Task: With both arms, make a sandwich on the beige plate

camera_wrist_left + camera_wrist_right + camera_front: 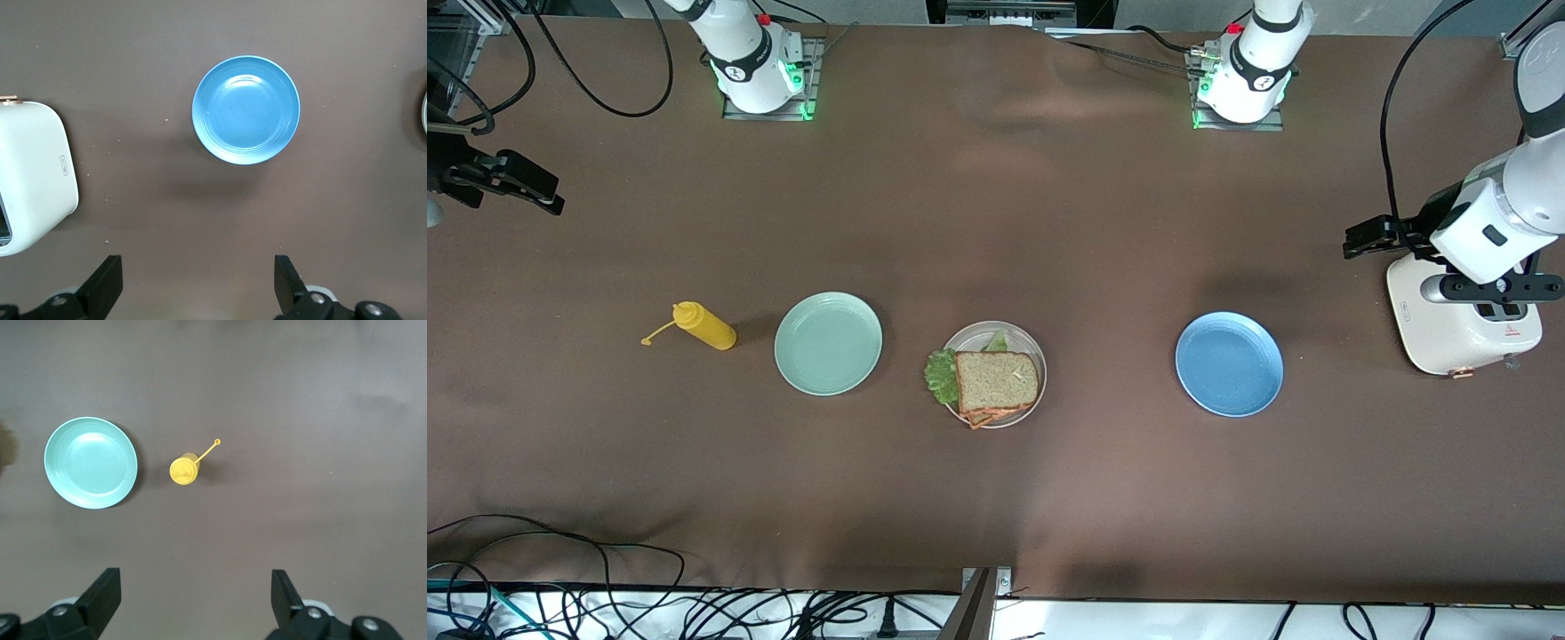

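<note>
Sandwich [996, 382]: two bread slices with lettuce sticking out between them, lying on the beige plate [1031, 342]; it looks assembled, so by my judgement the task is at or near its end.
Beige plate: middle of the table's length, in the row nearest the front camera, between the mint green plate [828, 343] and the blue plate [1229, 364], apart from both.
Yellow bottle [705, 325]: beside the mint green plate, toward the right arm's end of the table.
Toaster [1449, 333]: at the left arm's end of the table, near the edge.
Key relation: the sandwich lies midway between the two grippers and well apart from each; neither arm is clearly nearer, and its top slice sits roughly square to the table's edges.
Left gripper [199, 283]: up over the toaster, fingers spread wide, holding and touching nothing; the blue plate lies below its wrist camera.
Right gripper [195, 600]: raised at the right arm's end of the table, fingers equally wide apart, empty; the mint green plate and bottle lie below its camera.
</note>
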Robot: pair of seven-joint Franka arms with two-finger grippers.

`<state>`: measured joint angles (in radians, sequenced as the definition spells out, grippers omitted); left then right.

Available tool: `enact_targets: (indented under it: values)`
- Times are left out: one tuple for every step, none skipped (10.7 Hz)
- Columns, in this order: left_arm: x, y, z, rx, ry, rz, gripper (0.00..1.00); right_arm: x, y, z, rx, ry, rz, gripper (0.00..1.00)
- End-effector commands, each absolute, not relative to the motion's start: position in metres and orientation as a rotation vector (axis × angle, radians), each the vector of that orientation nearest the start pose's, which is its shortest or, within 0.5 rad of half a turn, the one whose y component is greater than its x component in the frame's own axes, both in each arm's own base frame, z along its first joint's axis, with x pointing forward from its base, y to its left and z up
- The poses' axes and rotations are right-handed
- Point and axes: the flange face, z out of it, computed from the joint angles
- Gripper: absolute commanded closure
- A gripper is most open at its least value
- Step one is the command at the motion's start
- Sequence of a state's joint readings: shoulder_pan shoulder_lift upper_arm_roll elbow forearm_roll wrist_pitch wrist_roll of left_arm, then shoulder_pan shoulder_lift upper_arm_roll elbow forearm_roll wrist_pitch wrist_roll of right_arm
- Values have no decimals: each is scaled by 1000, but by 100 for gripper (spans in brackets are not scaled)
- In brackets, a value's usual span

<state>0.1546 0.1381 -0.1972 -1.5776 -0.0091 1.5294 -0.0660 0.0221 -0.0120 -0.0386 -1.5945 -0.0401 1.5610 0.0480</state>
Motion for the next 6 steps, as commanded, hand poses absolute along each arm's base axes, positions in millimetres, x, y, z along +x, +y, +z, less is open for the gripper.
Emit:
enact_targets:
  values:
    - [575,-19,545,-3118,-42,264,0,548,-13,627,-3153,104,14,0]
    - [575,-18,544,-3118,-44,269,0,547,-14,628,-3151,109,12,0]
    - [576,-17,544,-3119,-47,265,0,547,-20,627,-3151,97,15,0]
    - [577,-15,544,-3120,-52,253,0,547,-23,628,-3150,68,17,0]
    - [577,-15,545,-3120,-52,250,0,547,-22,634,-3151,66,3,0]
    - [576,-14,545,-3119,-57,255,0,547,-22,635,-3151,66,-2,0]
